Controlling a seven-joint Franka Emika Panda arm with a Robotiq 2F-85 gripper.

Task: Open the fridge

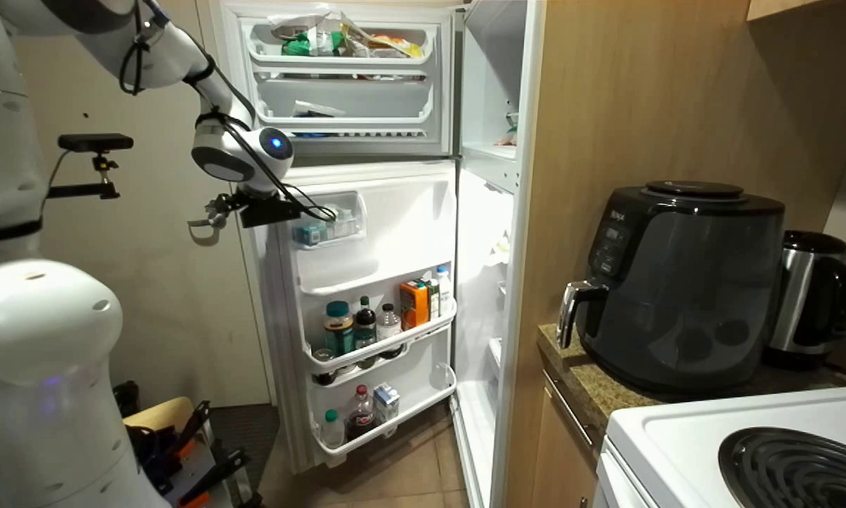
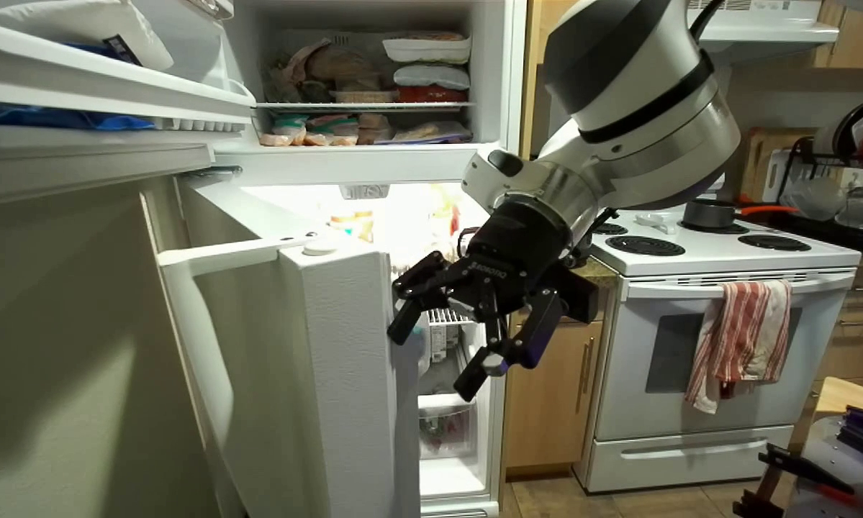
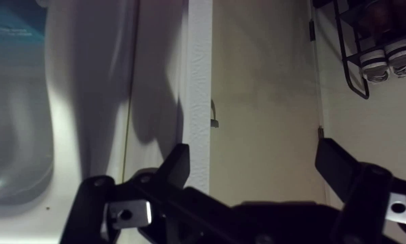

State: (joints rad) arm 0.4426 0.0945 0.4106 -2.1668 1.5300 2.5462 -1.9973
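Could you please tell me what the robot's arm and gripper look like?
The arm is mostly white, with rounded segments, dark grey covers and black bands. Black cables run along it, and a blue light glows near its far end. The gripper is black with silvery parts, two jointed jaws and pale "ROBOTIQ" lettering.

Fridge [image 1: 410,224] in both exterior views

The fridge [image 2: 359,167] numbered one, with two doors: one upper door [image 1: 338,92], one lower door [image 1: 408,219]. The latter's lowest bin [image 1: 426,404] held two bottles [image 1: 360,420] and one carton [image 1: 387,401]. There were one robot arm [image 2: 618,137] and one gripper [image 3: 255,162] with two fingers [image 3: 179,166]. Also present were one air fryer [image 1: 684,289], one kettle [image 1: 793,303], one stove [image 2: 618,388] with four coil burners [image 2: 645,246], one saucepan [image 2: 710,214] and, in the wrist view, two shoes [image 3: 374,63].
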